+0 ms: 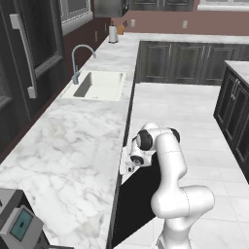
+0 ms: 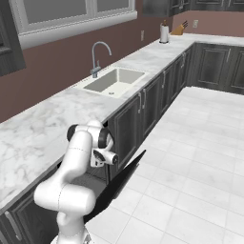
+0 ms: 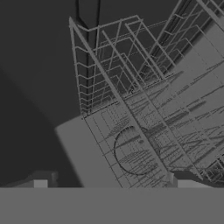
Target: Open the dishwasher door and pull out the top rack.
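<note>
From the left base view, the black dishwasher door (image 1: 138, 204) is swung down and out from under the marble counter (image 1: 73, 160), so the way in is clear, and the gripper (image 1: 127, 163) sits right at the counter's edge above it. From the right base view, the door tilts out toward the floor, part way down. In the hand view, the top rack (image 3: 131, 87) is near and straight ahead, and the fingers (image 3: 40, 183) are spread wide with nothing between them, ready to grab a bar
</note>
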Tool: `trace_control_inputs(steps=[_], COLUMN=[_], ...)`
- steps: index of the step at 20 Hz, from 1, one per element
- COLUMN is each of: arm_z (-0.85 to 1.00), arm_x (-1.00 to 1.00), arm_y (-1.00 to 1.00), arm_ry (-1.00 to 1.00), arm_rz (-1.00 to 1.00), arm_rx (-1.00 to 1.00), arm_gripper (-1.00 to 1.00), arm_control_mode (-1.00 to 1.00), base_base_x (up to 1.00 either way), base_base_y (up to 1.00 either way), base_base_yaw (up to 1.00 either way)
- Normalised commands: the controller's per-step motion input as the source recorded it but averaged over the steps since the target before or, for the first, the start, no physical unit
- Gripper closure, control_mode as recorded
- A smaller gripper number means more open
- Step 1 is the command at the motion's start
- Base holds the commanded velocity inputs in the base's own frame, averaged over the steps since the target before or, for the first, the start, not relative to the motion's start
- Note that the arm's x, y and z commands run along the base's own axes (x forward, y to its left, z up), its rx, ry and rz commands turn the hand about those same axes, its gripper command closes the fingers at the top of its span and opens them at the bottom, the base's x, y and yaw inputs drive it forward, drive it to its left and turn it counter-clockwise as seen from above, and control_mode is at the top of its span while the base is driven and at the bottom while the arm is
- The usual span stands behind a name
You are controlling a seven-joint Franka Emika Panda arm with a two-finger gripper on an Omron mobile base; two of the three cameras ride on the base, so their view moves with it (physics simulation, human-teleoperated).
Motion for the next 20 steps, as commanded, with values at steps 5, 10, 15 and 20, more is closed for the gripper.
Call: trace_control_inputs(steps=[5, 10, 15, 20], arm_z=[-0.16, -0.23, -0.27, -0.2], arm_x=[0.15, 0.16, 0.15, 0.17], arm_y=[0.16, 0.16, 0.16, 0.2], arm_ry=[0.0, 0.05, 0.08, 0.07], arm_rz=[0.0, 0.0, 0.0, 0.0], arm_rx=[0.0, 0.0, 0.0, 0.0], arm_gripper=[-1.0, -1.0, -1.0, -1.0], arm_control_mode=[-1.0, -1.0, -1.0, -1.0], base_base_x=[0.0, 0.0, 0.0, 0.0], base_base_y=[0.0, 0.0, 0.0, 0.0], base_base_yaw=[0.0, 0.0, 0.0, 0.0])
